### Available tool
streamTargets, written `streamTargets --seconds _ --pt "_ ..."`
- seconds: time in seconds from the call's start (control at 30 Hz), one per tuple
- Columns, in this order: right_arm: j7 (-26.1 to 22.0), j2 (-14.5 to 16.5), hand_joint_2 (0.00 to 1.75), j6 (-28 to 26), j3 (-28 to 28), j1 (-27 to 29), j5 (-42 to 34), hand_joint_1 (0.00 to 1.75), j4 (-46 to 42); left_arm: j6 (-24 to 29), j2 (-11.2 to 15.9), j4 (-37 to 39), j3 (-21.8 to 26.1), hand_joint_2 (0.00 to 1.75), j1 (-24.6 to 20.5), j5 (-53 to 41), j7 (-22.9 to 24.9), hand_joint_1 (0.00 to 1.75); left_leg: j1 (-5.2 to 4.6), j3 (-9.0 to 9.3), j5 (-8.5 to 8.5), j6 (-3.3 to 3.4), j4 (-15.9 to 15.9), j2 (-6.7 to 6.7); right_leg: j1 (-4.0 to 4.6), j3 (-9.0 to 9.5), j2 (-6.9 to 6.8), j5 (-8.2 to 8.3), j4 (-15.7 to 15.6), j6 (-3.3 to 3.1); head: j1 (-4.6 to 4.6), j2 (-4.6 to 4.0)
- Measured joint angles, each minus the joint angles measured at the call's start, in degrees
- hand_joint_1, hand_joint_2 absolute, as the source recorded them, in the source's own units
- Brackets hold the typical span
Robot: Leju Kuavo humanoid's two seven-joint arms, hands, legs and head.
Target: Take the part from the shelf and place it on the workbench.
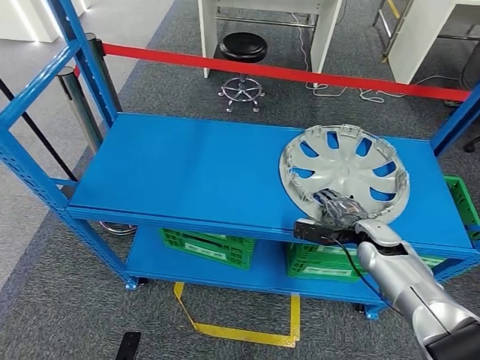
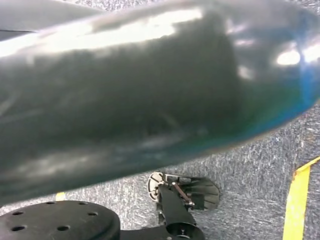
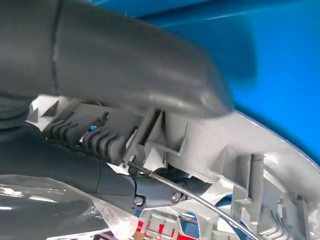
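Note:
A silver wheel cover (image 1: 344,169) lies inner side up at the right end of the blue shelf's top deck (image 1: 187,169). My right hand (image 1: 340,210) reaches in from the lower right and sits at the cover's near rim. In the right wrist view the thick grey thumb (image 3: 132,65) lies over the rim (image 3: 241,150) and the darker fingers (image 3: 98,140) curl against its ribbed inner side, so the hand grips the rim. A blurred dark grey mass in the left wrist view is my left hand (image 2: 120,95); how its fingers stand cannot be told.
Green crates (image 1: 206,247) (image 1: 317,262) sit on the lower deck, and another (image 1: 464,199) stands at the far right. Blue uprights (image 1: 85,60) frame the shelf's left end. Red barrier tape (image 1: 283,73) and a black stool (image 1: 243,49) lie behind. Yellow tape (image 1: 243,330) marks the floor.

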Motion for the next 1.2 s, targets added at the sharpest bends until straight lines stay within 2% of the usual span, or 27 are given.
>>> streamTargets --seconds 0.03,0.07,0.1,0.17,0.2,0.3,0.37,0.43,0.47,0.5,0.53,0.57,0.6,0.67,0.7,0.8,0.83,0.9,0.97,1.0,1.03,1.07,1.13,1.17,1.2 --pt "0.0 0.0 0.0 -0.2 0.0 0.1 0.0 0.0 0.0 0.0 0.0 0.0 0.0 0.0 0.0 0.0 0.0 0.0 0.1 -0.03 0.16 0.26 -0.1 0.07 -0.04 -0.52 0.07 -0.71 0.8 0.23 0.11 0.0" --pt "-0.1 0.0 0.0 -0.5 0.0 0.4 0.0 0.0 0.0 0.0 0.0 0.0 0.0 0.0 0.0 -0.1 0.0 0.0 0.18 -0.19 0.32 0.54 -0.3 0.18 -0.16 -2.99 0.18 -2.88 5.5 0.57 0.21 0.0" --pt "-0.4 0.0 0.0 -0.6 0.0 0.5 0.0 0.0 0.0 0.0 0.0 0.0 0.1 0.0 0.1 -0.1 -0.1 0.0 0.2 -0.22 0.32 0.56 -0.3 0.24 -0.28 -3.22 0.27 -2.61 5.9 0.65 0.33 0.0" --pt "-1.2 0.0 0.0 -0.9 -0.1 0.7 -0.2 0.0 0.0 0.0 0.0 0.0 0.2 0.0 0.2 -0.2 -0.1 0.0 0.07 -0.32 0.15 0.08 -0.2 0.27 -0.39 -2.88 0.43 -1.74 4.9 0.43 0.33 0.0" --pt "-1.7 0.0 0.0 -0.9 -0.1 0.7 -0.3 0.0 0.0 0.0 -0.1 0.0 0.2 0.0 0.1 -0.3 -0.1 0.0 0.08 -0.17 0.09 -0.36 -0.2 0.23 -0.31 -0.67 0.47 0.4 0.4 0.04 0.31 0.0" --pt "-2.3 0.0 0.0 -0.8 -0.1 0.6 -0.5 0.0 -0.1 0.0 -0.1 0.0 0.2 0.0 -0.1 -0.3 -0.1 0.0 0.33 0.08 -0.1 -1.49 -0.1 0.19 -0.06 -0.19 0.36 0.46 -0.3 -1.08 0.27 0.01" --pt "-2.5 0.1 0.87 -0.8 -0.1 0.6 -0.6 0.0 -0.2 0.0 -0.1 0.0 0.2 0.0 -0.1 -0.4 -0.1 0.0 0.38 -1.08 -2.44 -1.87 3.1 0.14 -0.27 0.28 0.03 0.81 -0.7 -1.76 0.02 0.01" --pt "-2.7 0.1 1.75 -0.8 -0.1 0.8 -0.7 0.0 -0.2 0.0 -0.1 0.0 0.3 0.0 0.0 -0.4 -0.2 0.0 0.35 -4.27 -6.56 -2.1 10.5 0.11 -0.3 0.13 -0.32 0.97 -0.7 -2.04 -0.22 0.0" --pt "-2.8 0.1 1.75 -0.7 -0.1 0.8 -0.7 0.0 -0.2 0.0 -0.1 0.0 0.3 0.0 0.2 -0.4 -0.2 0.0 0.35 -5.78 -8.03 -2.23 14.0 0.11 -0.26 0.03 -0.42 0.98 -0.7 -2.06 -0.23 0.0" --pt "-2.8 0.1 1.75 -0.7 -0.2 0.9 -0.7 0.0 -0.2 0.0 0.0 0.0 0.3 0.0 0.4 -0.4 -0.2 0.0 0.35 -6.58 -8.47 -2.33 16.0 0.11 -0.23 -0.03 -0.48 0.99 -0.7 -2.07 -0.24 0.0" --pt "-2.8 0.1 1.75 -0.7 -0.2 1.0 -0.8 0.0 -0.2 0.0 0.0 0.0 0.3 0.0 0.5 -0.4 -0.2 0.0 0.35 -6.37 -7.76 -2.35 15.8 0.11 -0.22 -0.05 -0.5 1.0 -0.7 -2.04 -0.24 0.0" --pt "-2.8 0.1 1.75 -0.7 -0.2 1.0 -0.8 0.0 -0.2 0.0 0.0 0.0 0.3 0.0 0.7 -0.4 -0.2 0.0 0.37 -5.1 -6.11 -2.33 13.3 0.12 -0.25 -0.04 -0.5 1.01 -0.6 -1.98 -0.24 0.0" --pt "-2.8 0.1 1.75 -0.7 -0.3 1.0 -0.8 0.0 -0.2 0.0 0.0 0.0 0.3 0.0 0.7 -0.5 -0.2 0.0 0.4 -3.1 -4.04 -2.29 9.3 0.14 -0.27 -0.04 -0.51 1.0 -0.5 -1.86 -0.27 0.0" --pt "-2.8 0.1 1.75 -0.7 -0.4 1.0 -0.8 0.0 -0.2 0.0 0.0 0.0 0.3 0.0 0.6 -0.5 -0.2 0.0 0.38 0.22 -1.51 -1.98 2.1 0.15 -0.05 -0.25 -0.51 0.83 0.0 -1.36 -0.25 0.01" --pt "-2.8 0.1 1.75 -0.6 -0.5 1.0 -0.9 0.0 -0.2 0.0 0.0 0.0 0.3 0.0 0.6 -0.5 -0.2 0.0 0.32 0.96 -1.14 -1.69 0.5 0.13 0.06 -0.36 -0.49 0.8 0.1 -1.04 -0.19 0.01" --pt "-2.7 0.0 1.75 -0.6 -0.7 1.1 -0.9 0.0 -0.2 0.0 0.0 0.0 0.3 0.0 0.7 -0.5 -0.2 0.0 0.14 1.03 -0.85 -0.53 -0.1 0.11 -0.07 -0.51 -0.37 0.88 0.0 -0.04 -0.07 0.01" --pt "-2.7 -0.1 1.75 -0.6 -0.8 1.2 -0.9 0.0 -0.2 0.0 0.0 0.0 0.3 0.0 0.6 -0.5 -0.2 0.0 0.18 1.01 -0.64 -0.16 -0.3 0.17 -0.18 -0.94 -0.27 0.31 0.6 0.29 0.01 0.01" --pt "-2.7 -0.3 1.75 -0.6 -1.0 1.4 -1.1 0.0 -0.2 -0.1 0.0 0.0 0.4 0.0 0.5 -0.5 -0.3 0.0 0.26 0.79 -0.31 0.4 -0.5 0.33 -0.31 -3.54 0.03 -2.68 5.4 0.84 0.28 0.01" --pt "-2.8 -0.3 1.75 -0.6 -1.2 1.5 -1.3 0.0 -0.2 -0.1 0.0 0.0 0.4 0.0 0.6 -0.5 -0.2 0.0 0.16 0.45 -0.25 0.58 -0.5 0.49 -0.38 -7.54 0.24 -6.15 13.4 1.13 0.43 0.0" --pt "-2.9 -0.4 1.75 -0.5 -1.3 1.5 -1.3 0.0 -0.2 -0.1 0.0 0.0 0.4 0.0 0.6 -0.5 -0.2 0.0 0.13 0.4 -0.25 0.62 -0.5 0.56 -0.4 -8.84 0.28 -6.69 16.0 1.18 0.42 0.0" --pt "-3.0 -0.4 1.75 -0.5 -1.4 1.6 -1.4 0.0 -0.2 -0.1 0.0 0.0 0.4 0.0 0.6 -0.5 -0.2 0.0 0.13 0.42 -0.26 0.63 -0.5 0.61 -0.41 -9.15 0.3 -6.19 16.6 1.18 0.43 0.0" --pt "-3.0 -0.4 1.75 -0.5 -1.5 1.6 -1.4 0.0 -0.2 -0.1 0.1 0.0 0.4 0.0 0.6 -0.5 -0.2 0.0 0.14 0.52 -0.29 0.61 -0.5 0.61 -0.42 -8.19 0.3 -4.6 14.7 1.11 0.43 0.01" --pt "-3.2 -0.4 1.75 -0.3 -1.6 1.4 -1.5 0.0 -0.2 -0.1 0.0 0.0 0.4 0.0 0.5 -0.6 -0.2 0.0 0.14 0.8 -0.42 0.43 -0.5 0.57 -0.42 -4.09 0.33 -0.87 6.6 0.83 0.44 0.01" --pt "-3.3 -0.4 1.75 -0.2 -1.6 1.3 -1.5 0.0 -0.2 -0.1 0.0 0.0 0.4 0.0 0.3 -0.7 -0.2 0.0 0.06 0.87 -0.53 0.21 -0.4 0.52 -0.37 -2.21 0.38 0.22 3.0 0.56 0.41 0.01" --pt "-3.4 -0.4 1.75 0.0 -1.7 1.1 -1.5 0.0 -0.2 -0.1 0.0 0.0 0.4 0.0 0.2 -0.8 -0.2 0.0 0.0 0.89 -0.59 -0.07 -0.4 0.47 -0.28 -1.03 0.42 0.59 0.8 0.27 0.38 0.01"
